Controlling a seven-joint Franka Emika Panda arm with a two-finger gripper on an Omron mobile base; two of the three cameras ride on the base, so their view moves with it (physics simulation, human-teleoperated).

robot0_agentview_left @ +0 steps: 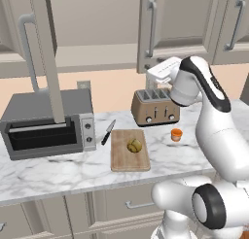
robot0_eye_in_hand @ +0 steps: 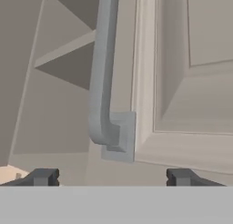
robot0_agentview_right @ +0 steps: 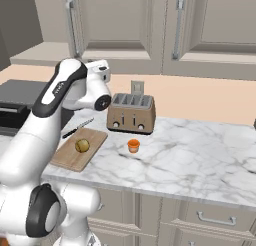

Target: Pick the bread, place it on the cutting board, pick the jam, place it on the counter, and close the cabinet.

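Hand view, gripper (robot0_eye_in_hand: 111, 177) spread wide, empty, facing cabinet (robot0_eye_in_hand: 182, 82) handle (robot0_eye_in_hand: 102, 82)

A peach-coloured wall (robot0_agentview_left: 116, 85) ran behind the worktop, with a pale outlet plate (robot0_agentview_right: 137, 87) at 12 o'clock above a brown toaster (robot0_agentview_right: 132, 113). A grey toaster oven (robot0_agentview_left: 48, 122) sat at 9 o'clock. Beige drawers (robot0_agentview_right: 210, 219) lined the base.

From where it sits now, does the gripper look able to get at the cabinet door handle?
Probably yes: the gripper is open, facing the cabinet door handle, with nothing between them.
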